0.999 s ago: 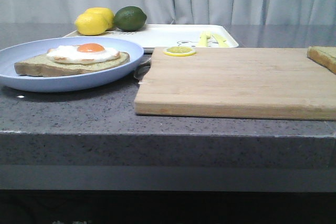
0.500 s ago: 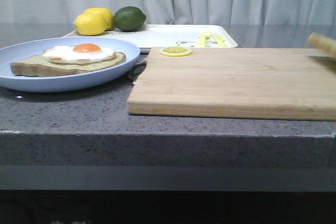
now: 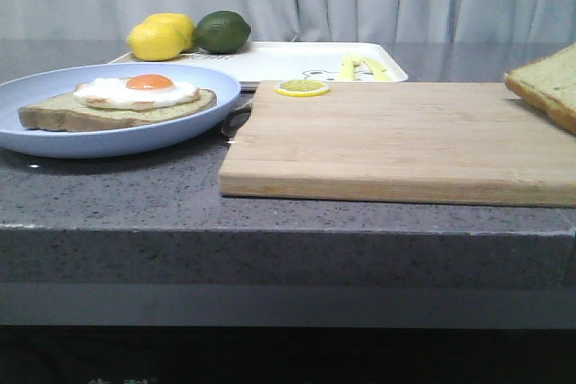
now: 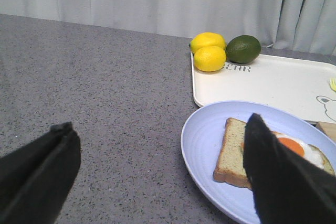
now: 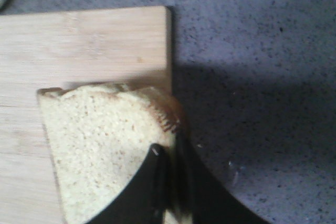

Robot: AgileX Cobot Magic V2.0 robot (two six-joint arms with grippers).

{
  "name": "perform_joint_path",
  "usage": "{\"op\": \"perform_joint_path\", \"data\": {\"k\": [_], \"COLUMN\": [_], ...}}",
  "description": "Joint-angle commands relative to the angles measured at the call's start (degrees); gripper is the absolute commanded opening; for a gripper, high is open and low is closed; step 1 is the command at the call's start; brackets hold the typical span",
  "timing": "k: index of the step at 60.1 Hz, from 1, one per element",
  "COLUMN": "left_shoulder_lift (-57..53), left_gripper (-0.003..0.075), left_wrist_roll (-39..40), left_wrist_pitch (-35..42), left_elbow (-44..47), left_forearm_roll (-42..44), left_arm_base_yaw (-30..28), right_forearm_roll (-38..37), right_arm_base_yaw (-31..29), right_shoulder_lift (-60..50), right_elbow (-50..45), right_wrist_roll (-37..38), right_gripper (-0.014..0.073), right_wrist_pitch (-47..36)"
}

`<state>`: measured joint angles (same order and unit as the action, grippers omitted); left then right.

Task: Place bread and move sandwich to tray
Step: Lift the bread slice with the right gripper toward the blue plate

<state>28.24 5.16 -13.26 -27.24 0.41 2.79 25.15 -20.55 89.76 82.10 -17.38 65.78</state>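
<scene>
The bread (image 5: pixel 100 145), a thick tan slice, is tilted and pinched at its crust edge between the right jaws, while the egg-topped sandwich (image 4: pixel 273 156) and white tray (image 4: pixel 273 85) lie beyond the spread left jaws.

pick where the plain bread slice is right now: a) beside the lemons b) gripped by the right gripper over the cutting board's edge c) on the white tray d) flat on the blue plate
b: the right gripper is shut on the bread, held tilted over the cutting board.

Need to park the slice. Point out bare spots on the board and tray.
The cutting board is bare between the lemon slice and the held bread. The tray is bare in its middle, crowded by lemons and lime at one end.
</scene>
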Motion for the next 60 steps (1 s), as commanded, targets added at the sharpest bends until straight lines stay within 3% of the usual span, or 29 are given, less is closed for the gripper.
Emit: {"op": "perform_joint_path", "data": {"k": [1,12,19,28,36,49,60], "left_shoulder_lift": [0.5,0.5,0.5,0.5,0.5,0.5,0.5], "left_gripper": [0.0620,0.0620,0.0620,0.0620,0.0620,0.0620,0.0620], "left_wrist_roll": [0.2,0.2,0.2,0.2,0.2,0.2,0.2], "left_wrist_pitch": [4.7,4.7,4.7,4.7,4.7,4.7,4.7], "left_elbow": [-2.2,-2.2,-2.2,-2.2,-2.2,-2.2,-2.2], "left_forearm_roll": [0.0,0.0,0.0,0.0,0.0,0.0,0.0], "left_arm_base_yaw": [0.4,0.4,0.4,0.4,0.4,0.4,0.4], "right_forearm_roll": [5.6,17.3,29.6,40.3,42.2,45.6,58.0], "right_arm_base_yaw": [-0.2,-0.2,0.6,4.9,14.1,33.6,44.6], "right_shoulder_lift": [-4.5,-5.9,-5.9,-5.9,-5.9,-3.8,3.0], "right_elbow": [2.3,2.2,2.1,2.1,2.1,-1.6,-3.5], "right_wrist_roll": [0.1,0.0,-4.3,-6.0,-6.0,-5.8,-5.9], "right_gripper": [-0.0078,-0.0078,-0.0078,-0.0078,-0.0078,-0.0078,-0.0078], "right_wrist_pitch": [0.6,3.6,5.3,4.2,-0.8,-17.4,-29.2]}}
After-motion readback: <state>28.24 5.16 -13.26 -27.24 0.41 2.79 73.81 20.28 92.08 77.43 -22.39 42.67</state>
